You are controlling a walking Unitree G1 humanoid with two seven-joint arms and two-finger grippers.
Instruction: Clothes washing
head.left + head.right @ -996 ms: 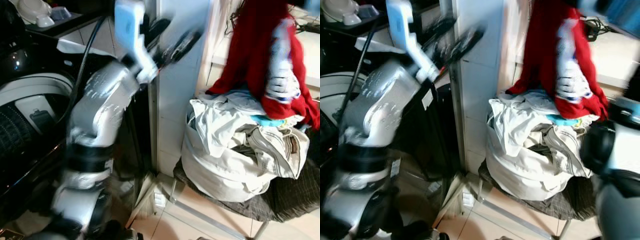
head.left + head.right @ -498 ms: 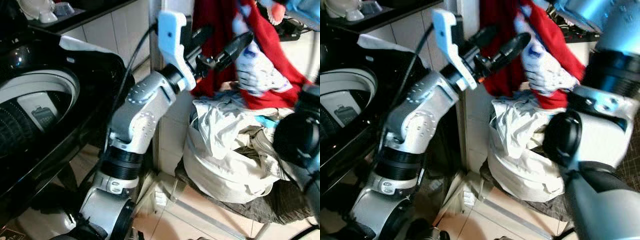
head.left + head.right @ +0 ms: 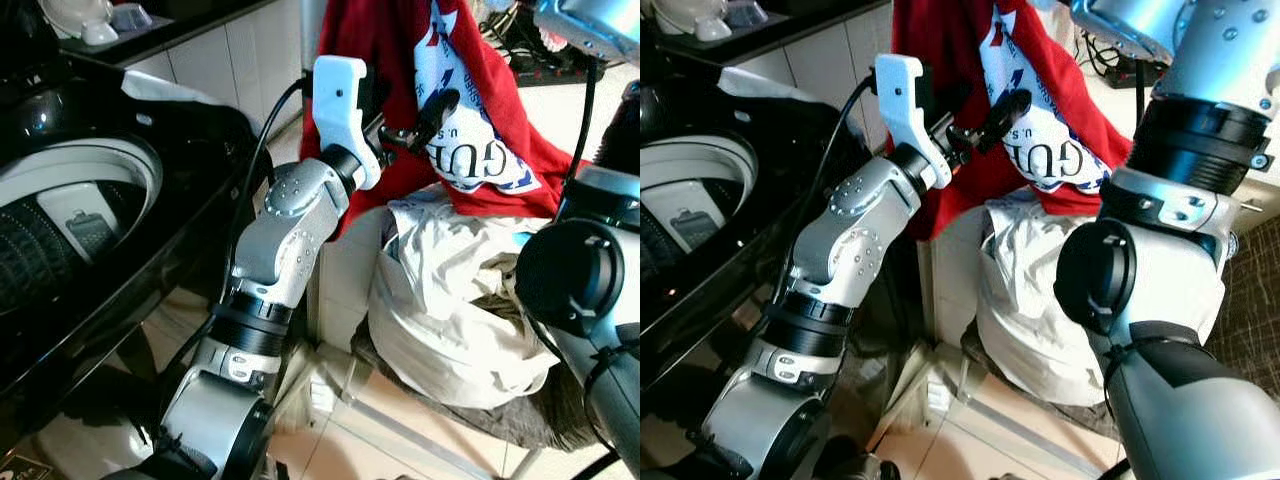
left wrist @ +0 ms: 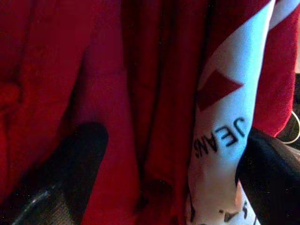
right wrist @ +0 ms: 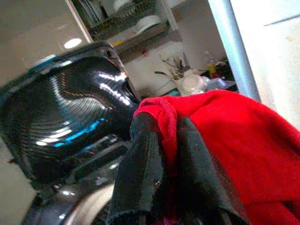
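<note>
The big black washing machine (image 3: 90,230) sits on the robot's left with its round tub open at the top, and a chair (image 3: 470,425) on the right holds a heap of pale clothes (image 3: 450,300). Above that heap hangs the red shirt (image 3: 400,60) with a white patch and letters on it. A second ago the shirt was already held up, with its lower end at the heap. Now it is still held up high and hangs almost clear of the pile, so its white patch can be read. The right arm is raised over the chair, and in its wrist view the right gripper (image 5: 166,154) has its two black fingers closed tight on a fold of the red cloth, with the machine's shiny lid behind it. The left arm reaches into the hanging shirt. The left gripper (image 3: 415,120) has its fingers spread wide, one on each side of the cloth, and they are not pinching it yet. This likely means the shirt is picked out and ready to go, and the left gripper is about to help hold it. The next job is probably to carry it over to the open tub. The long shirt could drag on the pile or catch on the machine's edge.
</note>
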